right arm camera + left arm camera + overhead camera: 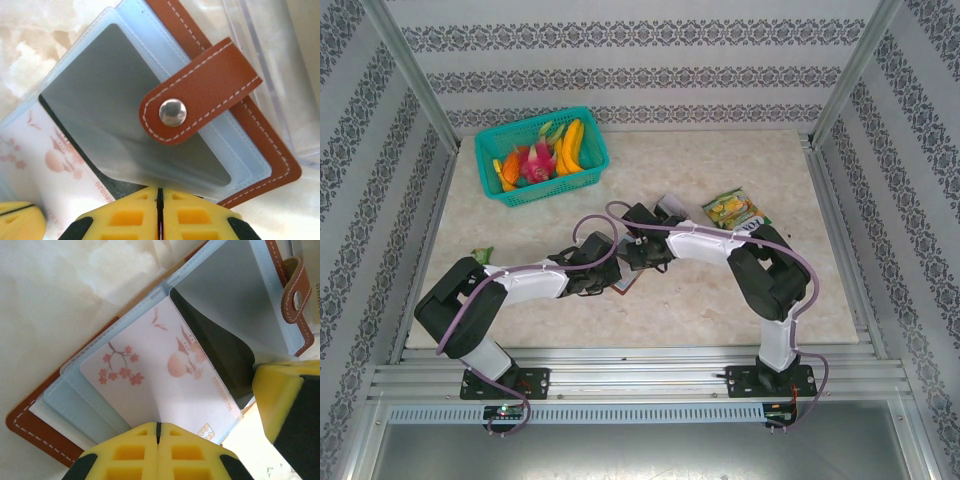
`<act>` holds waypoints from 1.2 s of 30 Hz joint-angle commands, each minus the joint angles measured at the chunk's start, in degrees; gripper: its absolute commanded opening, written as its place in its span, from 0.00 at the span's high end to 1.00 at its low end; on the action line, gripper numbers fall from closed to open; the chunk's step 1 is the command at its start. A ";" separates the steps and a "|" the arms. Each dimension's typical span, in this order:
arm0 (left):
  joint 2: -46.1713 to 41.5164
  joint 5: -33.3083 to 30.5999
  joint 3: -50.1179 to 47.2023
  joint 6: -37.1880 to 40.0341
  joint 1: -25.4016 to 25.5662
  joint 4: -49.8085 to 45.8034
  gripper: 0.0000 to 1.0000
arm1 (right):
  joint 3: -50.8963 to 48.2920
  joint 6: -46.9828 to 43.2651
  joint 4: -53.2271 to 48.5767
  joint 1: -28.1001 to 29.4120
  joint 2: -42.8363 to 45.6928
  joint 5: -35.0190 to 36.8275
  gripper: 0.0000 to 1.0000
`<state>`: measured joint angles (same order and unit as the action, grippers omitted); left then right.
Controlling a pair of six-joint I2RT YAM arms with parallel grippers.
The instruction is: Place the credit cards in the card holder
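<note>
Brown card holder open, one whitish card

Patterned walls surround a beige marbled table.

Your top camera hangs above and behind the arm bases, looking down and toward the far wall from well back, so you get the whole table at once. Each wrist camera sits just behind its own fingertips, with the left gripper or the right gripper at the bottom edge, and stares down at very close range. Both wrist views overlap on the open card holder and the whitish card in its sleeves, a spot your top view shows mid-table between the two arms.
</note>
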<state>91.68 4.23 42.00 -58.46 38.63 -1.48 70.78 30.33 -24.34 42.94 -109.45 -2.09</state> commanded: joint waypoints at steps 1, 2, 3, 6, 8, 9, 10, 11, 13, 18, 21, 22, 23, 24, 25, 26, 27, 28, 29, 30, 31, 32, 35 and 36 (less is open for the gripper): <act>2.71 -1.46 -2.20 1.35 -0.22 -6.96 0.99 | -2.97 1.90 2.75 0.09 4.37 -6.08 0.89; 2.80 -1.37 -2.16 1.37 -0.23 -7.01 0.99 | -3.62 2.06 3.41 0.08 4.93 -7.25 0.89; 2.82 -1.42 -2.14 1.40 -0.22 -6.77 0.99 | -4.17 2.32 4.00 0.20 5.27 -8.33 0.89; 2.72 -1.30 -1.97 1.35 -0.29 -6.78 0.99 | -4.37 2.53 4.98 0.76 4.85 -9.20 0.88; 2.65 -1.33 -1.94 1.41 -0.27 -6.80 0.99 | -3.05 2.39 4.29 0.92 3.29 -9.38 0.87; 2.55 -1.38 -1.97 1.42 -0.22 -6.90 0.99 | -2.36 2.37 3.86 1.16 2.41 -8.75 0.87; 2.46 -1.37 -1.97 1.48 -0.22 -7.02 0.99 | -1.50 2.36 3.23 1.23 1.43 -7.54 0.87; 2.29 -1.37 -2.06 1.43 -0.22 -7.04 0.99 | -0.72 2.41 2.14 1.23 0.46 -6.37 0.88; 2.03 -1.48 -2.17 1.50 -0.22 -7.34 0.99 | 0.73 2.20 0.53 1.27 -1.25 -4.70 0.90; 1.77 -1.62 -2.71 1.31 -0.22 -7.04 0.99 | 3.08 2.21 -2.17 0.76 -3.80 2.32 0.91; 2.09 -1.48 -2.88 1.15 -0.22 -7.04 1.00 | 4.05 2.51 -2.01 0.35 -4.58 4.46 0.91; 2.22 -1.39 -3.07 1.06 -0.22 -6.89 1.00 | 4.48 2.47 -1.89 0.15 -5.01 4.95 0.91; 2.21 -1.42 -3.19 1.06 -0.22 -6.84 1.00 | 5.13 2.77 -2.54 0.10 -5.45 6.02 0.91; 2.25 -1.34 -3.24 0.98 -0.22 -6.86 1.00 | 5.64 2.68 -2.88 0.04 -5.98 7.00 0.91; 2.11 -1.34 -3.40 1.00 -0.22 -6.89 1.00 | 6.14 2.72 -3.15 -0.10 -6.64 7.56 0.91; 2.04 -1.42 -3.50 1.03 -0.22 -6.90 1.00 | 6.29 2.81 -3.19 -0.24 -7.05 7.66 0.91; 1.93 -1.39 -3.60 0.98 -0.22 -6.93 1.00 | 6.32 2.69 -2.65 -0.45 -7.58 7.23 0.92; 1.92 -1.40 -3.71 1.02 -0.22 -6.94 1.00 | 6.44 2.59 -2.13 -0.49 -8.15 6.93 0.91; 1.94 -1.41 -3.77 1.04 -0.22 -6.93 1.00 | 6.78 2.74 -2.31 -0.56 -8.76 6.90 0.91; 1.92 -1.28 -3.82 1.04 -0.22 -6.82 1.00 | 7.27 2.74 -2.77 -0.50 -9.25 7.39 0.92; 2.00 -1.30 -3.85 1.06 -0.22 -6.79 1.00 | 7.53 2.85 -3.01 -0.55 -9.58 7.89 0.92; 1.85 -1.32 -3.96 1.03 -0.22 -6.79 1.00 | 7.69 3.10 -3.32 -0.50 -9.68 8.37 0.91; 1.62 -1.36 -4.02 0.95 -0.22 -7.11 1.00 | 7.14 3.99 -2.07 -0.92 -8.20 4.20 0.91; 1.38 -1.47 -4.12 0.98 -0.22 -7.18 1.00 | 6.58 4.27 -1.20 -1.11 -6.92 1.74 0.90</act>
<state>91.61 4.03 41.08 -58.43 38.61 0.60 78.28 33.10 -25.47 43.62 -116.05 -0.75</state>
